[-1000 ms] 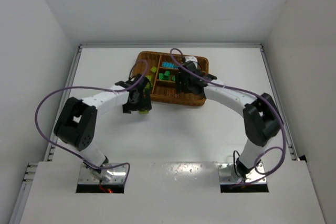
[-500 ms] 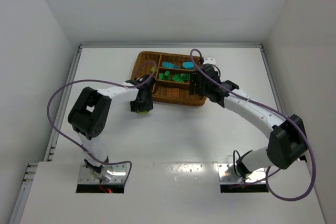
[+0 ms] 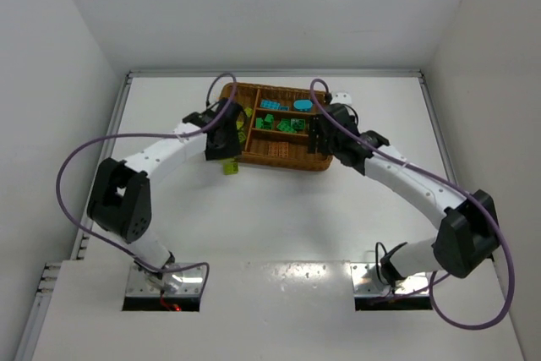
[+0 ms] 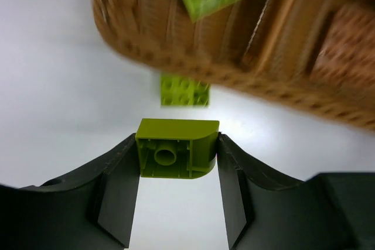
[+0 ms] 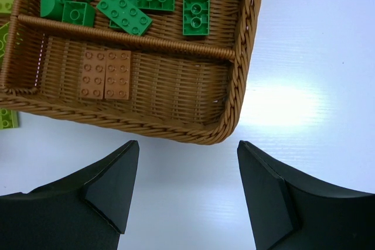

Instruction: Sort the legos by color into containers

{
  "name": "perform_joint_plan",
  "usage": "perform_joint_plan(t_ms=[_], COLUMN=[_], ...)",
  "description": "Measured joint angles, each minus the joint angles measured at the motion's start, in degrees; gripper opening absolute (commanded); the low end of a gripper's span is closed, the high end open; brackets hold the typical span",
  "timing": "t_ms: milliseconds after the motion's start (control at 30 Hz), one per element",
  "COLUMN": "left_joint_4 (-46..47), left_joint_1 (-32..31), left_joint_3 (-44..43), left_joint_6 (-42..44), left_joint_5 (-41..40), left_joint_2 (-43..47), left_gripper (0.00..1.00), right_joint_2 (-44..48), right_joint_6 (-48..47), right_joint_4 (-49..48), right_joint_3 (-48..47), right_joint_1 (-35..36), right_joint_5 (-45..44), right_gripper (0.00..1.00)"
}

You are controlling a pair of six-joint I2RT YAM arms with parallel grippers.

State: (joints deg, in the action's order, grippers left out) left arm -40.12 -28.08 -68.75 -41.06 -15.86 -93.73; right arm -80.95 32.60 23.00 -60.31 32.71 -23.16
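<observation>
Item: yellow-green lego [image 4: 176,156]. Your left jaws have just closed on it, holding it above the tabletop [image 4: 58,86] beside the wicker tray [image 4: 135,39]. Your right jaws: open, empty. One pick made; its twin [image 4: 185,91] lies unsorted on the tabletop.

Left claw [image 4: 177,144] pinches a yellow-green brick [image 4: 176,157]; right claw [image 5: 187,147] gapes wide.

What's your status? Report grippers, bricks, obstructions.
Left gripper shut on yellow-green plastic brick. Right gripper open, empty, beside brown wicker tray. Second yellow-green brick loose on table. No obstruction.
</observation>
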Motion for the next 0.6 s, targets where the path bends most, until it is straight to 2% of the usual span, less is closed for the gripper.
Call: perform_joint_plan(t_ms=[167,267,300,367,400,500,600], left_joint_4=[-0.63,-0.57,-0.57,-0.5,-0.72,-2.14,-4.02], left_joint_1=[3.48,5.18,5.73,6.56,6.95,7.48,6.99], left_joint_3=[-11.47,-19.17,-21.44,-25.07,-26.82,-30.93,-29.75], left_joint_6=[0.85,1.57,1.7,2.14,2.1,2.19,2.25], left_joint_5=[-0.2,-0.31,-0.31,-0.26,-0.22,-0.09,-1.16], left_joint_2=[-3.1,-9.44,-12.0,-16.81,-19.28,-24.94,-24.3], left_gripper=[0.53,0.59,0.74,0.87,0.89,0.9,0.88], right_joint_2=[1.92,3.26,3.78,4.55,4.96,6.56,8.66], right_joint_6=[0.02,0.02,0.02,0.02,0.02,0.24,0.46], right_joint_4=[0.7,1.68,1.95,2.67,3.06,3.85,4.61], right_joint_3=[0.0,0.0,0.0,0.0,0.02,0.46,1.79], right_joint_1=[0.0,0.0,0.0,0.0,0.0,0.0,0.0], right_joint_5=[-0.46,-0.74,-0.81,-0.87,-0.87,-0.96,-1.07], right_gripper=[0.69,0.69,0.69,0.69,0.69,0.69,0.69])
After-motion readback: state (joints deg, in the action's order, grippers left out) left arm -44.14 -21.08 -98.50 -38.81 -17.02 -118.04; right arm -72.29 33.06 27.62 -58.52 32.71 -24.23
